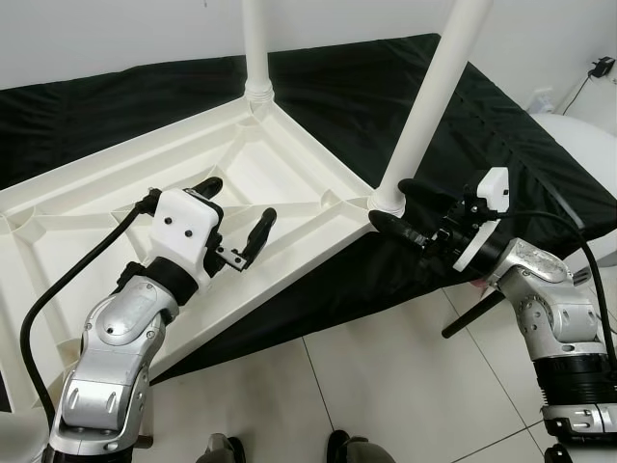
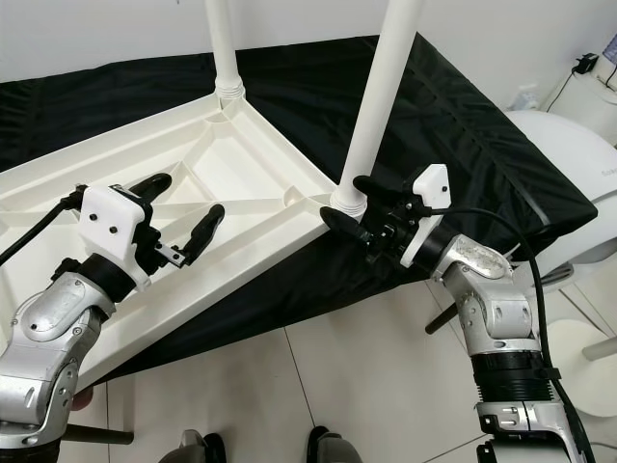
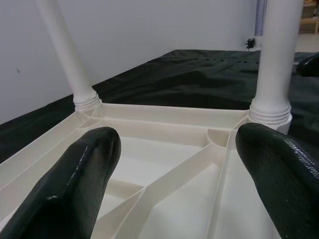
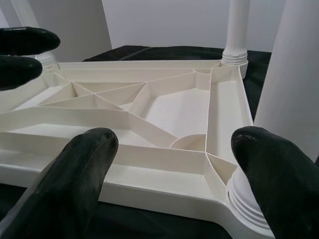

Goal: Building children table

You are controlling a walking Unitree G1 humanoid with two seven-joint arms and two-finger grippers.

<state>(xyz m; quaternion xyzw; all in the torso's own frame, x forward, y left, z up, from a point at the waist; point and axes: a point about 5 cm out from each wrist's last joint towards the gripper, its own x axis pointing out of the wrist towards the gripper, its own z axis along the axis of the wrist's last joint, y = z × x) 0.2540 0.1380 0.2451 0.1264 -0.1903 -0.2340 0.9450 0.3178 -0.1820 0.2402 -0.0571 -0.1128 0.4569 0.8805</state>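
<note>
A white plastic children's table (image 1: 145,203) was laid upside down on a black cloth (image 1: 366,87), its ribbed underside turned up, with two white round legs (image 1: 439,92) seated upright in corner sockets. The left tool (image 1: 236,214) was held wide apart above the ribs, and the right tool (image 2: 352,203) was spread wide beside the near leg's base. No writing could be read.

Right claw (image 4: 169,174) fingers spread wide, upturned white tabletop (image 4: 149,114) with ribbed underside just beyond, white leg (image 4: 294,74) close beside one finger
</note>
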